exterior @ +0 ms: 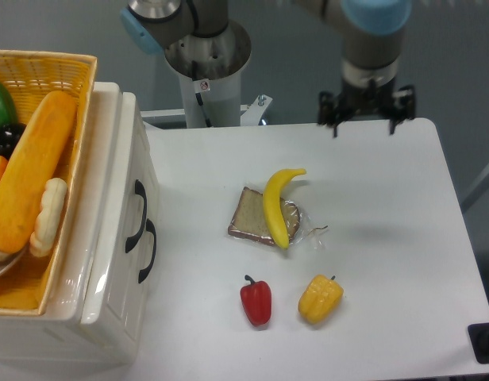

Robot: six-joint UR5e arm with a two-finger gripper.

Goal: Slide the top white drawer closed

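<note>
At the far left a woven yellow basket (74, 67) sat on top of the white cabinet (109, 103), holding a long orange bread-like loaf (34, 171) and other produce. Just right of it, the top white drawer (132, 171) showed its flat front panel and black loop handle (137, 216), with the lower drawer's handle (149, 251) right below. The upper front appeared flush with the cabinet face, no tray projecting toward the table, so the closing looked done, or very nearly so; from this high angle a small remaining gap could not be ruled out. If anything was left, it would be a final check push on the panel.

Further right, on the white table (387, 238), a slice of bread in clear wrap (252, 216) lay with a yellow banana (276, 202) resting across it. Nearer the front edge stood a red bell pepper (256, 300) and, beside it, a yellow bell pepper (320, 298).

At the upper right the gripper (363, 107) hung over the table's back edge, well apart from the drawer and from every item. It held nothing and touched nothing. Its fingers pointed downward and were plainly visible below the wrist, with the jaws standing wide open.
</note>
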